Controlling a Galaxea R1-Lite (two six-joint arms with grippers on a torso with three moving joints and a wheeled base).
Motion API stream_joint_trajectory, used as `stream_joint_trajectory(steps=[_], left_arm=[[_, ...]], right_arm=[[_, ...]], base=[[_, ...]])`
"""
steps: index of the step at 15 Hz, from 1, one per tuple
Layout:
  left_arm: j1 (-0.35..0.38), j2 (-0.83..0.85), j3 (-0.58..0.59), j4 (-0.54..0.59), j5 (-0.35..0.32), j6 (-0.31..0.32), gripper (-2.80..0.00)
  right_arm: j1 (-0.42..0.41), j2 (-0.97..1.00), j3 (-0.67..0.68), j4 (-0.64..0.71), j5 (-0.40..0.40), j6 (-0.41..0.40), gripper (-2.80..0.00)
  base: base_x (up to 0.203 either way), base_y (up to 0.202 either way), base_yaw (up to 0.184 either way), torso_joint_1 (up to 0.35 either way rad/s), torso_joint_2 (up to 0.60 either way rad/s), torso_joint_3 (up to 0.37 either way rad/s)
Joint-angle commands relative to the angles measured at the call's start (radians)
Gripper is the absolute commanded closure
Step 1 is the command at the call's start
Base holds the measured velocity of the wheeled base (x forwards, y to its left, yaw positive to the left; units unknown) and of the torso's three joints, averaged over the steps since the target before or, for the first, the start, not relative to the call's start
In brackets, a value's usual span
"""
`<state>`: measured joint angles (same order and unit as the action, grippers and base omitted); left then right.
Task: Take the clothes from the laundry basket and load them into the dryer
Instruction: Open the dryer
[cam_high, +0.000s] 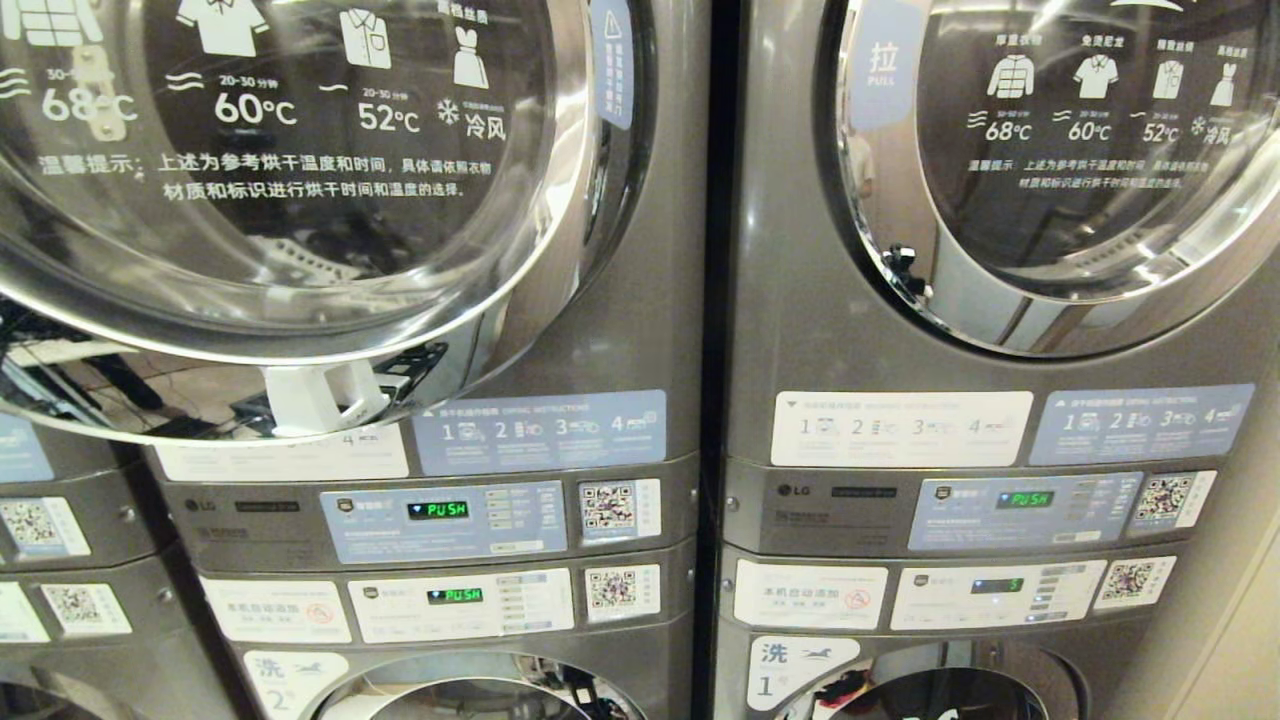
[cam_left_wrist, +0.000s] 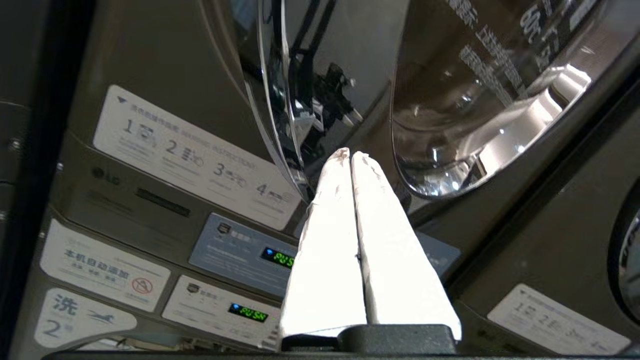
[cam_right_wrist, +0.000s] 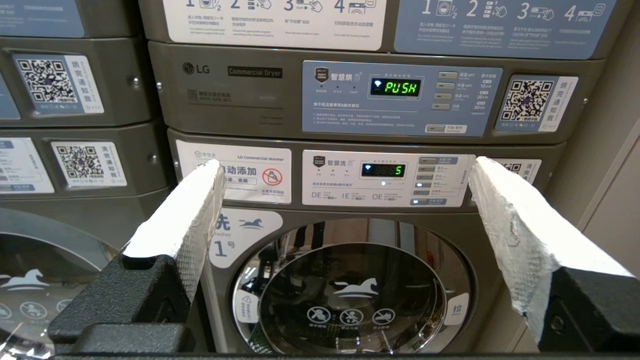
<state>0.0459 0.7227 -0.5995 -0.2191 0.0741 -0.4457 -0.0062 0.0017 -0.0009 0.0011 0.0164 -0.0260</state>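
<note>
Two stacked machines face me in the head view. The left dryer's round chrome-rimmed door (cam_high: 300, 200) stands swung out, covering part of the label strip under it. The right dryer's door (cam_high: 1080, 150) is closed. Neither arm shows in that view. In the left wrist view my left gripper (cam_left_wrist: 350, 154) is shut and empty, its white fingers pressed together, tips just under the chrome door rim (cam_left_wrist: 272, 115) above the control panels. My right gripper (cam_right_wrist: 345, 172) is open and empty, low in front of washer no. 1's door (cam_right_wrist: 350, 295). The clothes and the laundry basket are out of view.
Control panels with green "PUSH" displays (cam_high: 437, 510) run across both stacks under the dryer doors. Washer doors (cam_high: 470, 695) sit at the bottom. A further stack (cam_high: 60, 560) stands at far left, and a pale wall (cam_high: 1240, 640) borders the right stack.
</note>
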Motion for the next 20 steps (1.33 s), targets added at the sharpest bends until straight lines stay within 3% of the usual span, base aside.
stream_joint_trajectory(steps=[1,8,10,13,14,17,20], left_arm=[[0.004,-0.026,0.025,-0.002,-0.001,-0.004,0.0],[0.079,-0.015,0.028,0.001,0.005,0.025,0.0],[0.168,0.023,0.029,0.0,0.011,0.045,0.0],[0.385,0.135,0.031,-0.027,0.002,0.046,0.0],[0.417,0.172,0.039,-0.104,-0.045,0.038,0.0],[0.438,0.203,0.102,-0.283,-0.307,0.017,0.0],[0.443,0.2,0.121,-0.301,-0.456,-0.095,0.0]], right_arm=[[0.0,0.0,-0.001,0.0,0.0,0.0,-2.8],[0.0,0.0,0.001,0.0,0.0,0.0,-2.8],[0.0,0.0,0.001,0.0,0.0,0.0,-2.8],[0.0,-0.001,0.001,0.0,0.0,0.0,-2.8],[0.0,0.0,0.001,-0.001,0.0,0.0,-2.8],[0.0,0.0,-0.001,-0.001,0.0,0.0,-2.8],[0.0,0.0,0.001,-0.001,0.0,0.0,-2.8]], base=[[0.0,0.0,0.0,0.0,0.0,0.0],[0.0,0.0,0.0,0.0,0.0,0.0],[0.0,0.0,0.0,0.0,0.0,0.0],[0.0,0.0,0.0,0.0,0.0,0.0],[0.0,0.0,0.0,0.0,0.0,0.0],[0.0,0.0,0.0,0.0,0.0,0.0],[0.0,0.0,0.0,0.0,0.0,0.0]])
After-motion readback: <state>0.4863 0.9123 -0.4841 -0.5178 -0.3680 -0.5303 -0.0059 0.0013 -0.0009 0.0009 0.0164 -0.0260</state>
